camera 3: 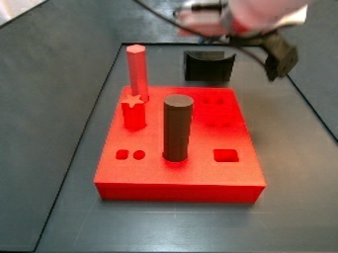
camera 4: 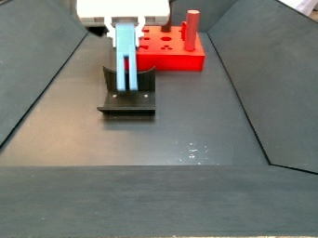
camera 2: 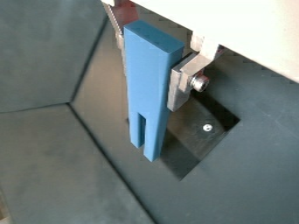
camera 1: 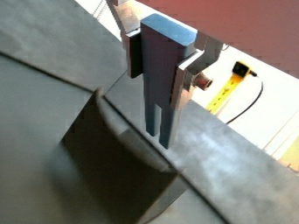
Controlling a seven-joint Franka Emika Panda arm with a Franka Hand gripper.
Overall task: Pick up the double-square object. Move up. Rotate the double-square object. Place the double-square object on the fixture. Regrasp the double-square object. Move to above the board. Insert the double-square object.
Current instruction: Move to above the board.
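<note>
My gripper (camera 4: pixel 129 30) is shut on the double-square object (camera 4: pixel 129 58), a slim blue-grey bar held upright with its slotted end down. That end hangs right at the top of the fixture (camera 4: pixel 128 102), a small dark block; I cannot tell whether they touch. Both wrist views show the bar (camera 1: pixel 162 83) (camera 2: pixel 145 87) clamped between the silver fingers (camera 1: pixel 187 77) (camera 2: pixel 180 80), with the fixture's base plate (camera 2: pixel 197 140) below. The red board (camera 4: pixel 174 54) lies behind the fixture. In a side view the gripper (camera 3: pixel 259 40) is a blur near the fixture (camera 3: pixel 208 67).
A tall red peg (camera 3: pixel 136 71) and a thick dark cylinder (camera 3: pixel 177 126) stand on the board (camera 3: pixel 199 168). Sloping dark walls (camera 4: pixel 50 84) close in the floor on both sides. A yellow item (camera 1: pixel 233 83) lies beyond the wall.
</note>
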